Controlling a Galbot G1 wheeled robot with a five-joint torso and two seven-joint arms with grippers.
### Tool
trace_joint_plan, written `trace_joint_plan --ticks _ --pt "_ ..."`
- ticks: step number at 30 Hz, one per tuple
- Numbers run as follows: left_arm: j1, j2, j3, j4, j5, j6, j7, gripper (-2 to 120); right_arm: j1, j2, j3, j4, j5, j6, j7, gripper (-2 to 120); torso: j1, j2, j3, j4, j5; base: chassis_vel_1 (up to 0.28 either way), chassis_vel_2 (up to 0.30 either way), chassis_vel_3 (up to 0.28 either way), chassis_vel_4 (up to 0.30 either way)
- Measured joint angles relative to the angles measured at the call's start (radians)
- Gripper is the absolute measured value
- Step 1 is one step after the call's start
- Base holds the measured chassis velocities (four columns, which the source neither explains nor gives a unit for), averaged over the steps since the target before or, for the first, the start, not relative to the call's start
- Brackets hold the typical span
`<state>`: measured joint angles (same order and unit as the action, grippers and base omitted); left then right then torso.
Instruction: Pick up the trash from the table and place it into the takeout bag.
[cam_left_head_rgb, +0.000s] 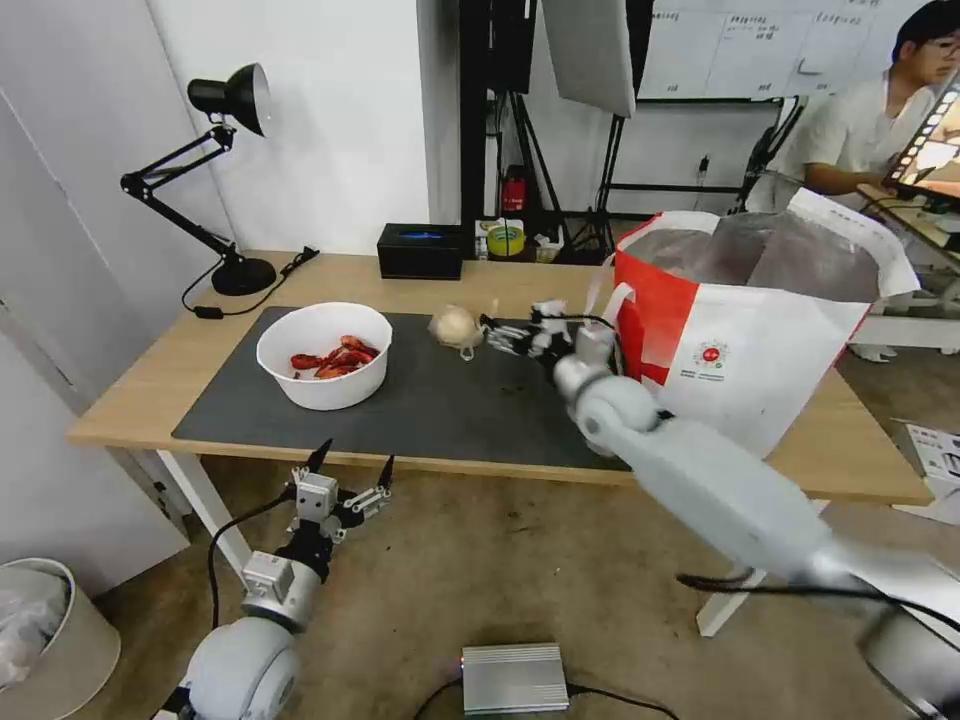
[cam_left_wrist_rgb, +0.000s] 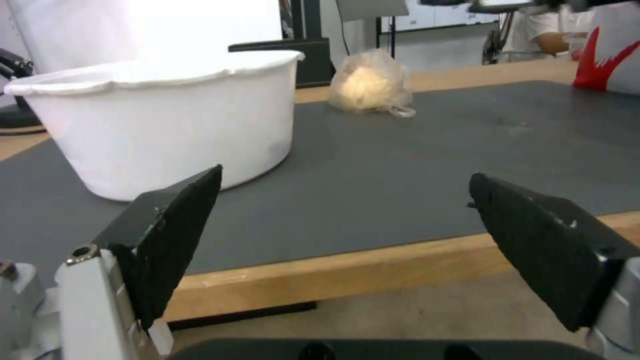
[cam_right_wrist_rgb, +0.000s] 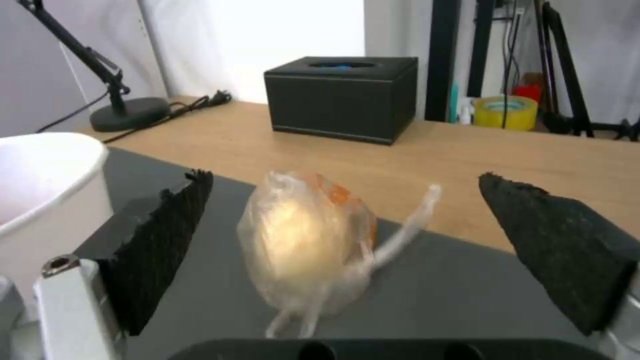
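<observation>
Light-wood table (cam_left_head_rgb: 500, 285) carries a grey mat (cam_left_head_rgb: 440, 400). Right gripper (cam_left_head_rgb: 492, 334), jaws apart, flanks the wrapped ball (cam_left_head_rgb: 455, 326) at the mat's rear edge. Takeout bag (cam_left_head_rgb: 760, 330) occupies the right end. Left gripper (cam_left_head_rgb: 352, 464), jaws apart, hovers just above table height in front of the front edge, near the white bowl (cam_left_head_rgb: 323, 355).

Right arm: extended forward and leftward, wrist level, right gripper (cam_left_head_rgb: 492, 335) low over the tabletop (cam_left_head_rgb: 400, 275) with jaws spread wide. Left arm: parked low in front of the tabletop edge, left gripper (cam_left_head_rgb: 352, 465) pointing forward, jaws spread wide.
</observation>
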<state>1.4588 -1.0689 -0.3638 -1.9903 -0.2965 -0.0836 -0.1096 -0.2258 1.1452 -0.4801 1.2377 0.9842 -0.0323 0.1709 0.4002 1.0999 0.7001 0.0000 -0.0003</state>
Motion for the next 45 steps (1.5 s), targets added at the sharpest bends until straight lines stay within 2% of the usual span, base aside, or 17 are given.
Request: trace_joint_plan --ticks 3,4,7,12,17,22,45 --pt "-0.002 0.000 -0.003 0.000 -0.002 0.000 0.000 100 0.052 0.068 -0.025 -0.100 -0.010 -0.018 -0.001 100 0.000 0.000 0.000 0.0000 0.0000 0.000 0.000 0.000 0.000" --pt "-0.002 0.000 -0.003 0.000 -0.002 0.000 0.000 100 0.052 0.068 -0.025 -0.100 -0.010 -0.018 -0.001 100 0.000 0.000 0.000 0.0000 0.0000 0.000 0.000 0.000 0.000" --pt "-0.002 0.000 -0.008 -0.004 -0.004 -0.001 -0.001 100 0.099 0.133 -0.035 -0.179 -0.011 -0.069 0.006 100 0.000 0.000 0.000 0.0000 0.0000 0.000 0.000 0.000 0.000" --pt "0.000 0.000 -0.012 -0.004 -0.004 -0.004 -0.001 100 0.136 0.186 -0.037 -0.245 -0.006 -0.095 0.011 100 0.000 0.000 0.000 0.0001 0.0000 0.000 0.000 0.000 0.000" --pt "-0.001 -0.001 -0.014 -0.005 -0.005 -0.008 -0.001 100 0.170 0.252 -0.036 -0.343 -0.022 -0.167 0.021 100 0.000 0.000 0.000 0.0001 0.0000 0.000 0.000 0.000 0.000" --pt "-0.010 -0.002 -0.004 -0.002 -0.005 -0.008 -0.001 100 0.184 0.300 -0.021 -0.443 -0.029 -0.177 -0.014 100 0.000 0.000 0.000 0.0000 0.0002 0.000 0.000 0.000 0.000" --pt "-0.026 -0.001 0.011 0.005 -0.007 -0.010 0.000 100 0.193 0.388 -0.011 -0.618 -0.107 -0.154 -0.106 100 0.000 0.000 0.000 0.0000 0.0002 0.000 0.000 0.000 0.000"
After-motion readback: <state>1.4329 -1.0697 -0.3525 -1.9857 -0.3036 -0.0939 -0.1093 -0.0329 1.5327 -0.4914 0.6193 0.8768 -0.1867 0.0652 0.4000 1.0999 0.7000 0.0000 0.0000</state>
